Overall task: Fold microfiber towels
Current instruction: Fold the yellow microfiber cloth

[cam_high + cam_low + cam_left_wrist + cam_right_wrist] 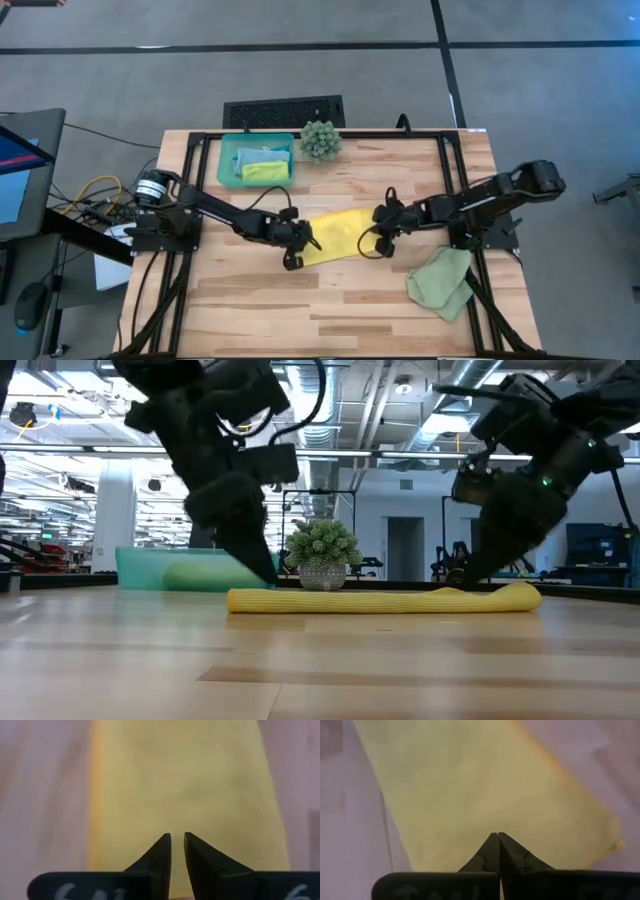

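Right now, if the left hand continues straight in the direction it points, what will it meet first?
Most likely the yellow towel: the left hand points down at it, fingertips slightly apart, with nothing between. How far above the cloth it is, I cannot tell.

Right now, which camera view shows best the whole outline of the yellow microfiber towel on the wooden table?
The high view: the yellow microfiber towel lies there as a complete folded strip between both arms. The low view shows only its thin edge. Each wrist view shows just part of its surface, beyond that arm's dark fingers.
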You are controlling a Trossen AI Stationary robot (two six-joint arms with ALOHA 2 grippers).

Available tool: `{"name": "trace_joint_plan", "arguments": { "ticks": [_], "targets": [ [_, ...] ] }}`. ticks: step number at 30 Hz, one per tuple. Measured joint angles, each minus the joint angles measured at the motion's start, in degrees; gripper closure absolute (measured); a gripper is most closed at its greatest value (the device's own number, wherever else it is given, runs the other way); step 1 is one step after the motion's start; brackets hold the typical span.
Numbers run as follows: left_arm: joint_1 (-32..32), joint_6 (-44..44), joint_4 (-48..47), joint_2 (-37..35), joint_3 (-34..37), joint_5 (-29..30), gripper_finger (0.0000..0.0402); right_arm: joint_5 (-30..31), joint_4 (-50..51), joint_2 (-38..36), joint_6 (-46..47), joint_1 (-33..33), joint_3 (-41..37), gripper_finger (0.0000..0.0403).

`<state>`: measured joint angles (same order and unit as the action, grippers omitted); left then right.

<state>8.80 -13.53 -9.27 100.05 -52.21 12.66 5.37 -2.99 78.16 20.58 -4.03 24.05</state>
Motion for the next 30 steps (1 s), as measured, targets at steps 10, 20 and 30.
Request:
{"name": "trace_joint_plan", "arguments": {
  "ticks": [10,20,30],
  "targets": [
    [-1.12,10.12,2.37,5.71,-0.27,6.30,0.0356,1.32,2.86,3.50,10.76,-8.50,0.28,0.0388],
    [-5.31,20.17,0.38,1.06,-0.31,10.37,0.0356,6.26,1.93,-3.81,21.49,-15.79,-0.01,0.0388],
    [-2.67,8.26,0.85,0.40,1.96,-0.05,0.0356,9.49,8.42,-0.87,18.13,-6.62,0.00,0.0389]
  ]
}}
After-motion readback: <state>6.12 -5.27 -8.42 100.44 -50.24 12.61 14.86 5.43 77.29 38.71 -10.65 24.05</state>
